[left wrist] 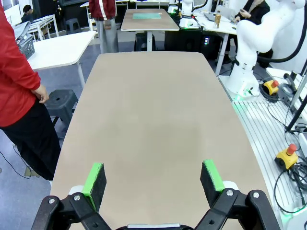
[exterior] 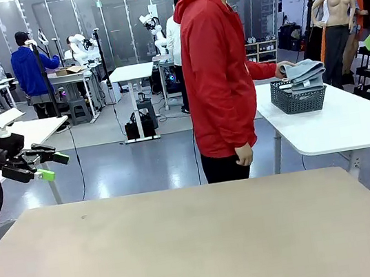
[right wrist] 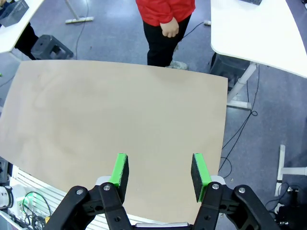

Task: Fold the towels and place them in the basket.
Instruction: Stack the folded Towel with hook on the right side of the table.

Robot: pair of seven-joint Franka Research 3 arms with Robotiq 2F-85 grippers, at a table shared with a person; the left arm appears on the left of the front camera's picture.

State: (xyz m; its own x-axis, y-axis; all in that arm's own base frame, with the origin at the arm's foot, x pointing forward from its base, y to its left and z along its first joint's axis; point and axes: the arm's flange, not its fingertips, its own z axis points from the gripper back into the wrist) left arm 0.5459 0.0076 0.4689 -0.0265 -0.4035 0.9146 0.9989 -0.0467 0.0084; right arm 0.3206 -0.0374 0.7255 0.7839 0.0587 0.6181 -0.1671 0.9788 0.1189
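The towels (exterior: 304,73), pale blue-grey and folded, are piled in the dark wire-mesh basket (exterior: 299,99), which stands on a white table behind and to the right of the person. The person in a red hoodie stands at the far edge of my beige table (exterior: 201,247), with one hand (exterior: 284,66) resting on the towels. My left gripper (exterior: 53,166) hovers at the left side, above table height, open and holding nothing. In the left wrist view the left gripper (left wrist: 153,178) looks down the bare tabletop. My right gripper (right wrist: 159,173) hangs open over the tabletop with nothing between its pads.
The white table (exterior: 349,121) with the basket stands beyond my table's far right corner. A dark stool (left wrist: 60,100) sits on the floor beside the person. My right arm's white base (left wrist: 249,62) stands by the table's side, with cables and yellow red-button boxes beside it.
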